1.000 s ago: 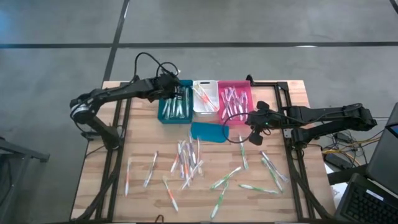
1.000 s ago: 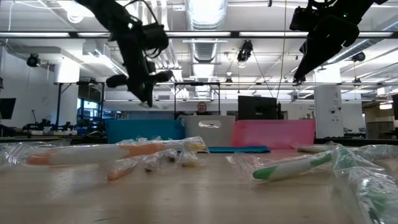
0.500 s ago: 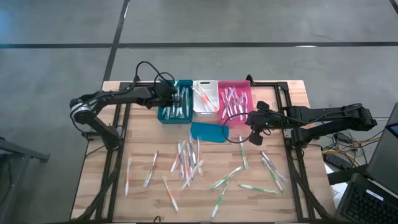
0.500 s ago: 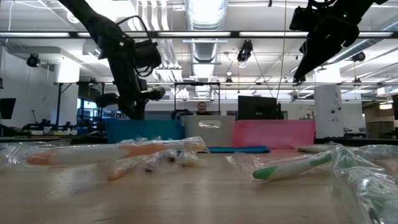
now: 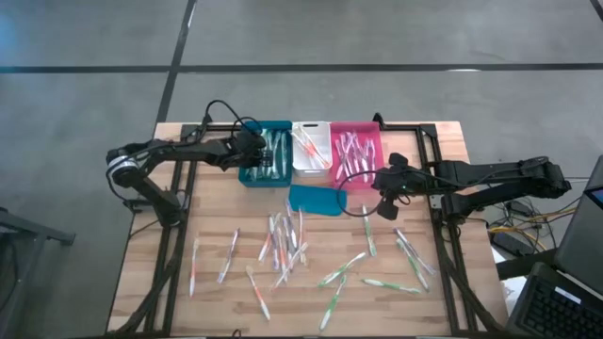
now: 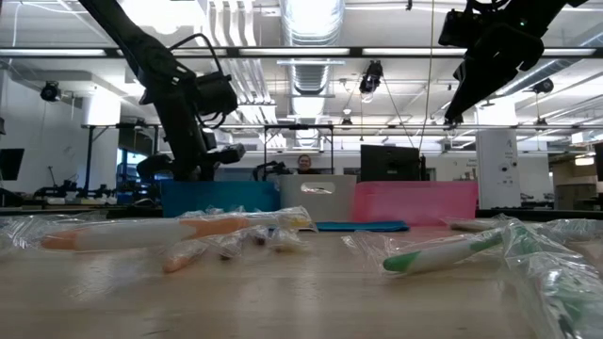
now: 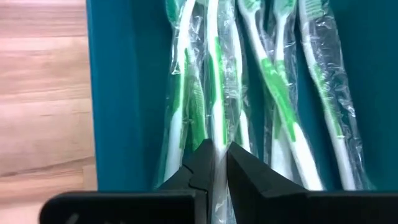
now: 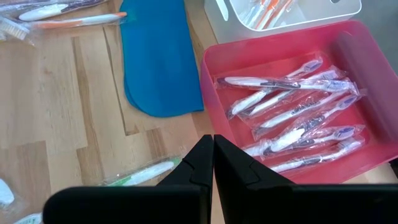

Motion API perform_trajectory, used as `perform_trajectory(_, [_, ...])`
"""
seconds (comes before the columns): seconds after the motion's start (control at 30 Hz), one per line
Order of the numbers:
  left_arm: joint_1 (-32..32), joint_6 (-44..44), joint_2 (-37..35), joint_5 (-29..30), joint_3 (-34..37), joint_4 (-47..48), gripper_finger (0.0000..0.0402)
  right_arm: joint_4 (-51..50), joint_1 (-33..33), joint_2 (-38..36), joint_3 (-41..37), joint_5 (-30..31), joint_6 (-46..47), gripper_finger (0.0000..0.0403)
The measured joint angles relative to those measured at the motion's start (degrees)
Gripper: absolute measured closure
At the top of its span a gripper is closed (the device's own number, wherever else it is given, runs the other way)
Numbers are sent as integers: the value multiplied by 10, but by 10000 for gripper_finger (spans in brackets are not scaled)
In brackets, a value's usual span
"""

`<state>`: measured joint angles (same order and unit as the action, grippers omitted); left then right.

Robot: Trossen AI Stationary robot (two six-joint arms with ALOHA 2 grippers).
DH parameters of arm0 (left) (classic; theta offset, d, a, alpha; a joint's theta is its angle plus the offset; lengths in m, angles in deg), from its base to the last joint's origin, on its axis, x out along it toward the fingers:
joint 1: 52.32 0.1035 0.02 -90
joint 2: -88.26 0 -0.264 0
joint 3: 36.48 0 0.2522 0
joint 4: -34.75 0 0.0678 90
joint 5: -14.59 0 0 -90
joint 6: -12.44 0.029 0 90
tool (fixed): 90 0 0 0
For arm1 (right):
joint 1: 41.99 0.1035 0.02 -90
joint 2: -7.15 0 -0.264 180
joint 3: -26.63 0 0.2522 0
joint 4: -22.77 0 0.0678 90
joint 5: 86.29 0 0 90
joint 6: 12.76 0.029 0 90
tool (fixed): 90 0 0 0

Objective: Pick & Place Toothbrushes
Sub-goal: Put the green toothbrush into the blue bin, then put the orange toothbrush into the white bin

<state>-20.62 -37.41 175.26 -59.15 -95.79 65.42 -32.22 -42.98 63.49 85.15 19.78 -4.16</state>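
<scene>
Left gripper (image 7: 221, 163) over teal bin (image 5: 265, 158), fingers nearly together, a green-and-white toothbrush pinched, above green toothbrushes (image 7: 273, 87). Right gripper (image 8: 213, 157) pressed together, empty, at pink bin's (image 8: 367, 59) 6 o'clock.

Three bins sit side by side at the top-middle of the table (image 5: 141, 292) in the overhead pic: left bin (image 5: 265, 177), middle bin (image 5: 309, 172), right bin (image 5: 357, 185), all w/ toothbrushes inside. Flat lid piece (image 5: 315, 199) lies just below them, btw bins and the loose toothbrushes (image 5: 285, 240) scattered across the lower half. Left gripper (image 5: 247, 151) is over the left bin's left edge, right gripper (image 5: 381, 182) at the right bin's lower right corner, w/ more strays below it
</scene>
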Motion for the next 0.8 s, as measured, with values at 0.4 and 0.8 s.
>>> perform_trajectory(0.4, [0,40,0,-28,-17,-1,271,0,0,0,0,0,0,394])
perform_trajectory(0.8, [-77,78,-119,-107,-56,175,248,-4,0,0,0,-7,0,394])
